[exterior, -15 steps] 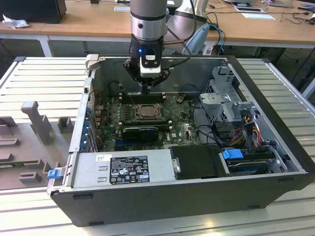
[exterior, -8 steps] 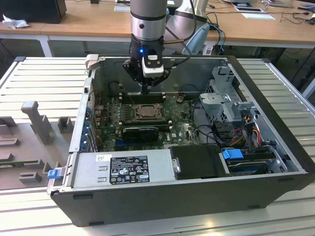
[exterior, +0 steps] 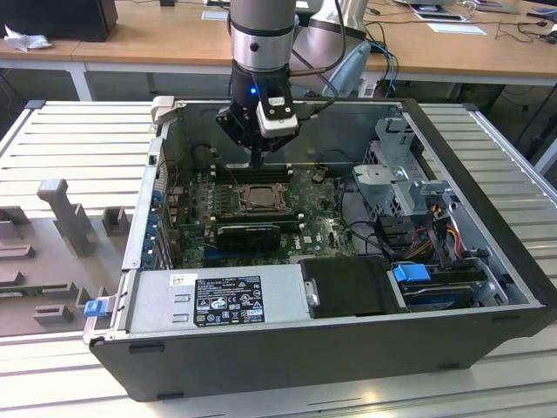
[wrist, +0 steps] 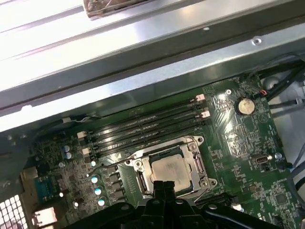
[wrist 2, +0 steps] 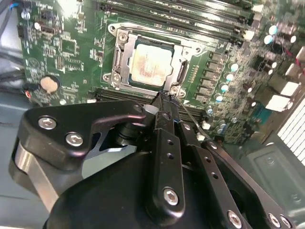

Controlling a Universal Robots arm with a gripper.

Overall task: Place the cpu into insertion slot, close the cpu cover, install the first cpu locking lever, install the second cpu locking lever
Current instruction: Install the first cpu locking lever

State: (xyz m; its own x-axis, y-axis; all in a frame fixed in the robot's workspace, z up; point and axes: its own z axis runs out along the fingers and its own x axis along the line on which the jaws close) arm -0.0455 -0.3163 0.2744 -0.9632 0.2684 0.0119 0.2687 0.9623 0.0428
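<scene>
Exterior view: one arm reaches down into an open computer case (exterior: 471,178) lying on a slatted metal table (exterior: 78,139). The gripper (exterior: 258,164) hangs over the motherboard (exterior: 318,222), near that board's far edge and just above the insertion slot (exterior: 240,200). One power supply (exterior: 218,299) fills the case's near edge. This view does not show how the fingers stand.

Second wrist view: the gripper (wrist 2: 164,97) is narrow, its fingers pressed together with nothing visible between them. The tips sit at the socket's rim. One cpu (wrist 2: 151,66) lies flat inside the slot, pale metal top up. One cpu cover (wrist 2: 119,59) lies down over it, and the chip shows through the cover's window. A thin metal rod (wrist 2: 193,120) runs out slantwise from beside the fingertips. Whether it touches them cannot be told. One coin cell (wrist 2: 49,84) sits on the board, well apart from the socket.

First wrist view: the same socket from the opposite side. The cpu (wrist: 167,170) is seated and the cover (wrist: 196,164) frames it. The gripper (wrist: 165,185) has its tips together at the socket's edge. This view adds a bank of long black memory slots (wrist: 143,126) between the socket and the case wall, four as far as they can be counted. The coin cell (wrist: 244,106) shows here too. The rod can be made out here, running left from the socket's upper-left corner.
</scene>
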